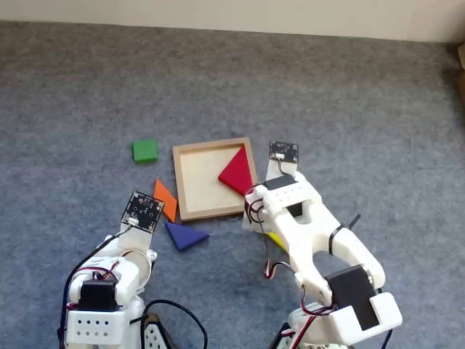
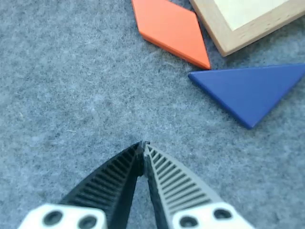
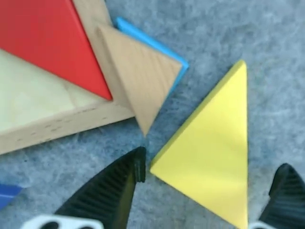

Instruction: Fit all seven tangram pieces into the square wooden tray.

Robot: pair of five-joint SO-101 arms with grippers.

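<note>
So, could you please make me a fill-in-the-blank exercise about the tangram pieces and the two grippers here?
1. The triangle in the tray is ____.
2. The square piece on the carpet is ____.
3. The right gripper is open, and the piece between its fingers is ____.
4. The left gripper is ____ and holds nothing.
Missing words: red, green, yellow, shut.

surface: grey felt-covered table (image 1: 87, 87) | on it: square wooden tray (image 1: 178, 182) | green square piece (image 1: 144, 150) apart | orange parallelogram piece (image 1: 166, 200), dark blue triangle piece (image 1: 186, 235) near one rim | yellow triangle piece (image 3: 214, 157), light blue piece (image 3: 152, 45) by one tray corner
</note>
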